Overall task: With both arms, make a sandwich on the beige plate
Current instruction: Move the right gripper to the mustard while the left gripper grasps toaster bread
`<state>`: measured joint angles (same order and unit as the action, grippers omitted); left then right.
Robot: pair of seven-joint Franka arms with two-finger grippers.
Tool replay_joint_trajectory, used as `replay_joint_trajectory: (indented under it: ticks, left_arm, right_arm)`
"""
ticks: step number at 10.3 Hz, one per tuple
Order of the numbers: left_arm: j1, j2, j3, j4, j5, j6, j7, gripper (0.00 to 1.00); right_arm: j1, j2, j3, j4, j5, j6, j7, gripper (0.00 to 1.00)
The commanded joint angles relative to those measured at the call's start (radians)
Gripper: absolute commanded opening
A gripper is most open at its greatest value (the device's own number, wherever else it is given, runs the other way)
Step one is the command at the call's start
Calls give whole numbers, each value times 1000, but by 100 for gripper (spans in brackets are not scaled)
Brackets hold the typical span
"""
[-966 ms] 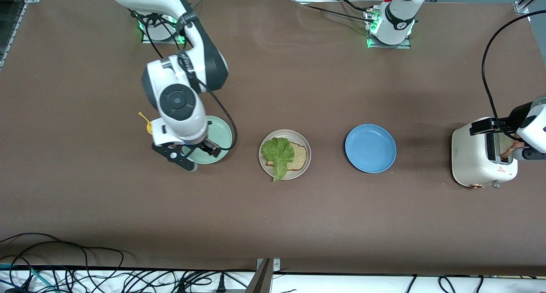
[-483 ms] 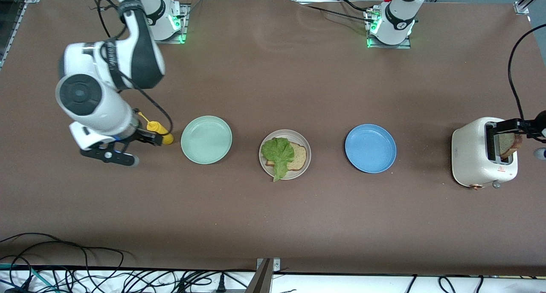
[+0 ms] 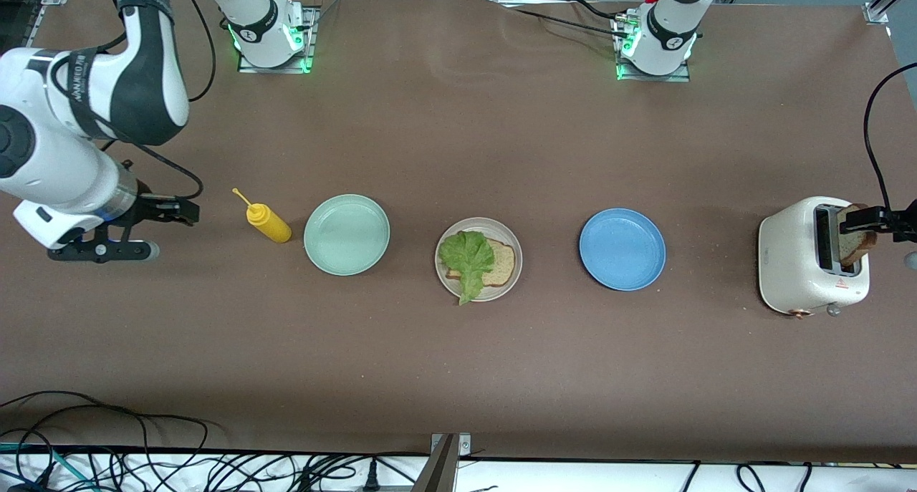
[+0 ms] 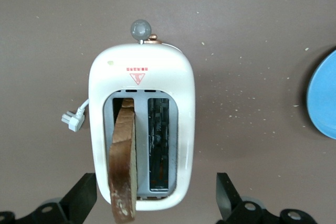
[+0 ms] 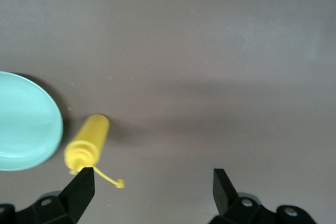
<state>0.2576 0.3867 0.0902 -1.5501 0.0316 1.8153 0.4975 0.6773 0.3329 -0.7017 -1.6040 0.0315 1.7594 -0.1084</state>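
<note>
The beige plate (image 3: 478, 223) lies mid-table with one brown bread slice (image 3: 506, 264) on it and a green lettuce leaf (image 3: 467, 259) over that slice, its tip hanging past the rim. A second bread slice (image 3: 854, 243) (image 4: 123, 166) stands up out of one slot of the white toaster (image 3: 799, 263) (image 4: 142, 77) at the left arm's end. My left gripper (image 3: 885, 223) (image 4: 154, 200) hovers over the toaster, open, its fingers wide of the toaster's sides and touching nothing. My right gripper (image 3: 163, 229) (image 5: 152, 190) is open and empty over bare table beside the yellow bottle.
A yellow squeeze bottle (image 3: 266, 221) (image 5: 86, 142) lies beside a mint-green plate (image 3: 347, 234) (image 5: 26, 121) toward the right arm's end. A blue plate (image 3: 622, 248) (image 4: 323, 98) sits between the beige plate and the toaster. A black cable (image 3: 870, 141) arcs above the toaster.
The right arm has swung from over the mint-green plate, past the yellow bottle, out to its end of the table. The left gripper slid slightly outward over the toaster. Both stayed open.
</note>
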Motion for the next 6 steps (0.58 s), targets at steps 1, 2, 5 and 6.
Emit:
replay_joint_trajectory:
  ticks: [1,2,5,6]
  left_arm:
    - [35,-19,-10,-65,25,68,71,100]
    - [40,-19,-10,-94,25,100,96,100]
    - [54,-19,-9,-142,25,151,139,90]
    - [55,-19,-9,-146,25,151,139,66]
  right_arm:
    - [-57,-20,-45,-37,91,8,-202,100]
    - [-108,-15,-45,-53,150,8,-297,100]
    - [-163,-23,-53,-146,284,8,-520,97]
    - [-183,-23,-51,-183,350,18,-596,91]
